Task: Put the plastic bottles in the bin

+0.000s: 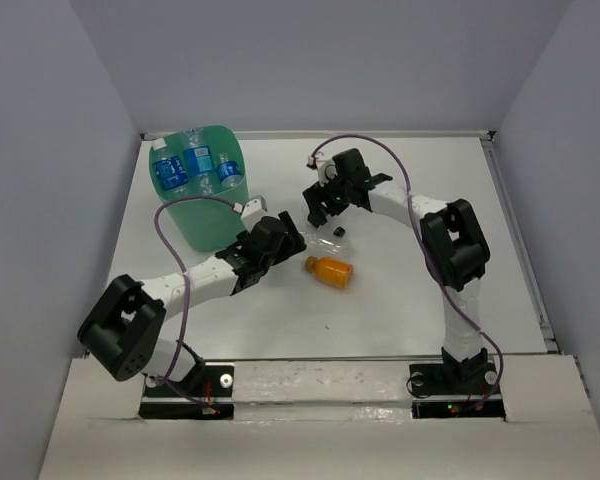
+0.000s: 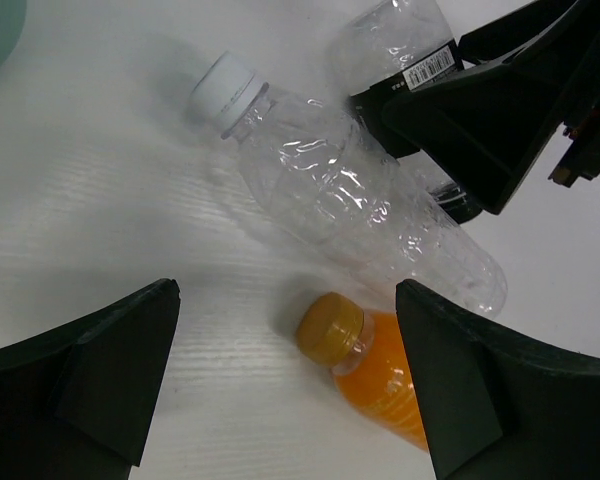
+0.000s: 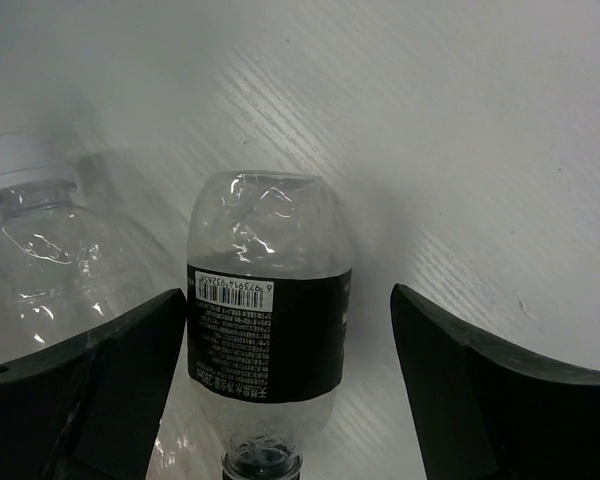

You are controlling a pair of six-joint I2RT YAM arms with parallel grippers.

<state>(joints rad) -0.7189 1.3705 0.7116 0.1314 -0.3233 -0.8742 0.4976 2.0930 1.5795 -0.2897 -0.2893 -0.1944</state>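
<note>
Your L hand is wide open, empty, over clear bottle and orange bottle at frame ctr. R hand, open too, straddles black-label bottle. Bin, upper left, holds blue-label bottles.

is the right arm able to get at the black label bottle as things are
Probably yes: the right gripper is open and the black-label bottle lies between its fingers, uncovered. The white-capped clear bottle crowds one side.

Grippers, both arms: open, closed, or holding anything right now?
Left gripper: open, holding nothing, above the clear plastic bottle with a white cap.
Right gripper: open, straddling the clear plastic bottle with a black label, not clamped on it.
</note>
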